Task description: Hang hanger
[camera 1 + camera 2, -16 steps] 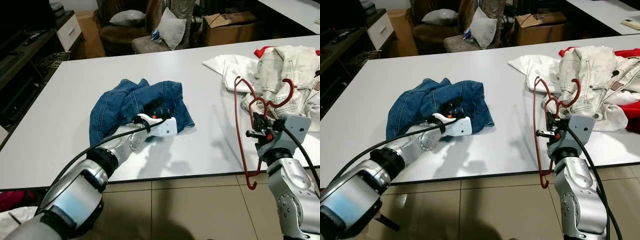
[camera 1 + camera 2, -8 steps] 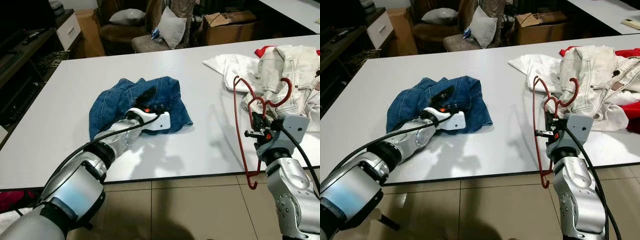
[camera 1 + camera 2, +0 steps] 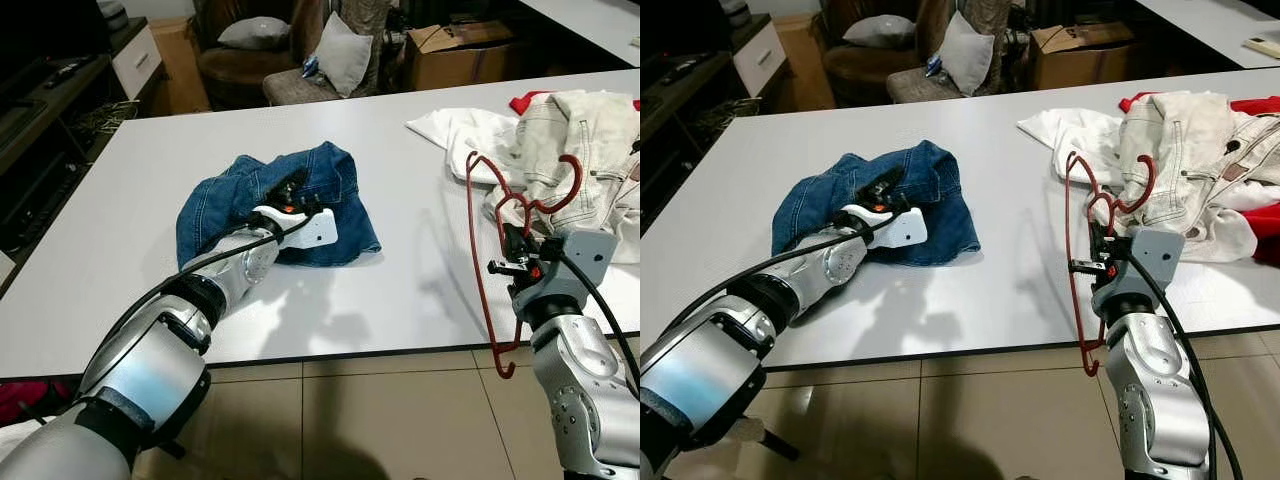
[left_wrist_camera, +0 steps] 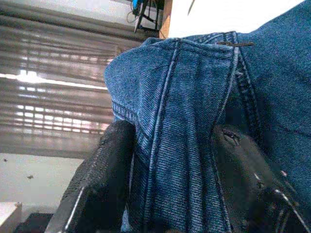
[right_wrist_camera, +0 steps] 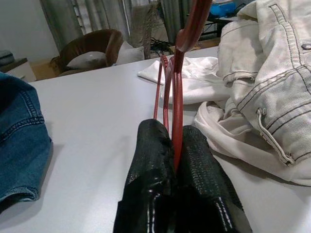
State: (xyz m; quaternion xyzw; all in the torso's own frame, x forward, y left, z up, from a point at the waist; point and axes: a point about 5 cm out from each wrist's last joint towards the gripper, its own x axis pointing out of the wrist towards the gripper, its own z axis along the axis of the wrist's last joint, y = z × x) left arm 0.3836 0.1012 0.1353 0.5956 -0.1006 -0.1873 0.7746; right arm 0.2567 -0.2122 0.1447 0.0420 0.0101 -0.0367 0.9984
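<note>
The right gripper's (image 5: 177, 160) two black fingers (image 5: 150, 160) are pressed together on the thin wire of the red hanger (image 3: 490, 250), pinching it just below the hook. The hanger stands upright at the near right edge of the table (image 3: 420, 300), its hook curling toward the pale clothes (image 3: 570, 150) heaped behind it, its lower end hanging past the table edge over the tiled floor (image 3: 380, 420).

The left gripper's (image 4: 172, 160) fingers (image 4: 104, 170) are spread on either side of a fold of denim; one shows on each flank of a seamed ridge of the jeans (image 3: 270, 205), which fills the gap between them. The jeans lie bunched near the middle of the table, well apart from the hanger, with the left arm stretched over the near edge to reach them. Beyond the far edge sit a brown chair (image 3: 240, 60) with cushions and a cardboard box (image 3: 460, 50).
</note>
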